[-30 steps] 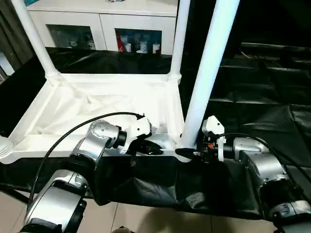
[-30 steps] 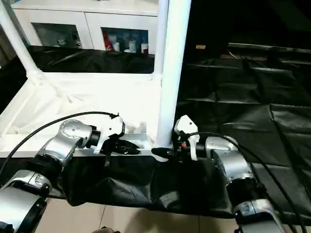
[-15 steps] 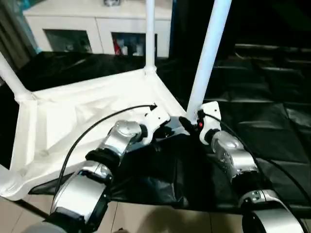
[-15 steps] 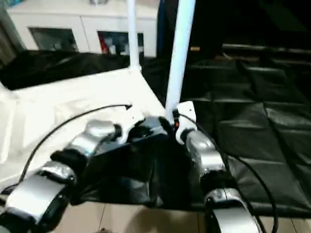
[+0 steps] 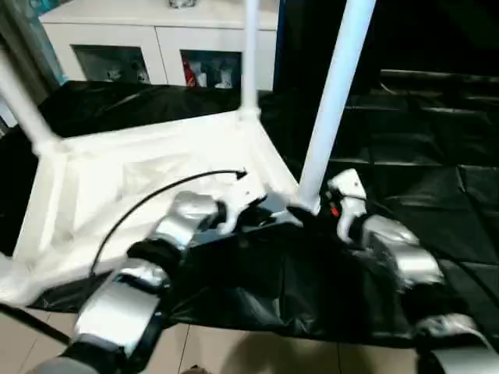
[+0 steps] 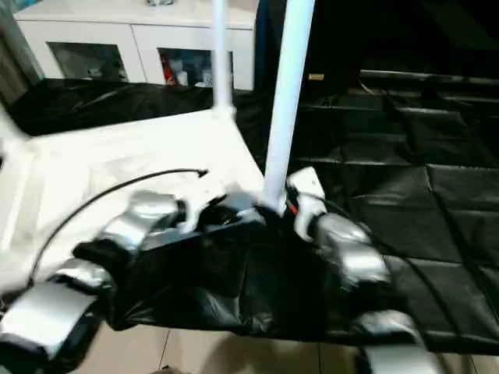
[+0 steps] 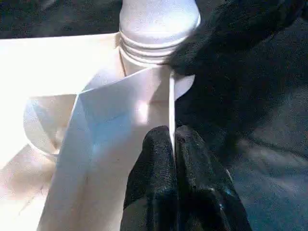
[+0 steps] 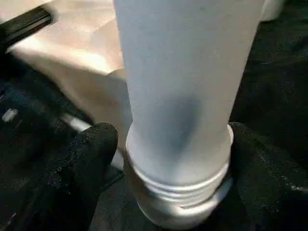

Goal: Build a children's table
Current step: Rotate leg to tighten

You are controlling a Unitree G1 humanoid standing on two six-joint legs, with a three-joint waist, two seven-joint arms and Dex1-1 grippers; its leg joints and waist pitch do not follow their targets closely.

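Observation:
The children's table [image 5: 148,167] lies upside down on the black-draped work table, with white legs standing up from its corner sockets. At the near right corner my left gripper [image 7: 173,139] is shut on the thin white rim [image 7: 171,96], just below the ribbed socket [image 7: 159,29]. My right gripper [image 5: 312,212] is open, with one black finger [image 8: 82,163] on each side of the near right leg [image 8: 183,86] at its ribbed base. That leg [image 5: 335,93] rises out of the top of the picture.
A far leg [image 5: 249,54] and a left leg [image 5: 23,109] also stand upright. The black cloth [image 5: 421,156] runs off to the right. A white cabinet [image 5: 156,47] stands behind. A black cable [image 5: 156,199] arcs over my left forearm. Tiled floor [image 5: 234,351] shows below.
The children's table has shifted and turned on the cloth. My left gripper keeps its pinch on the rim. My right gripper's fingers have spread at the leg's base.

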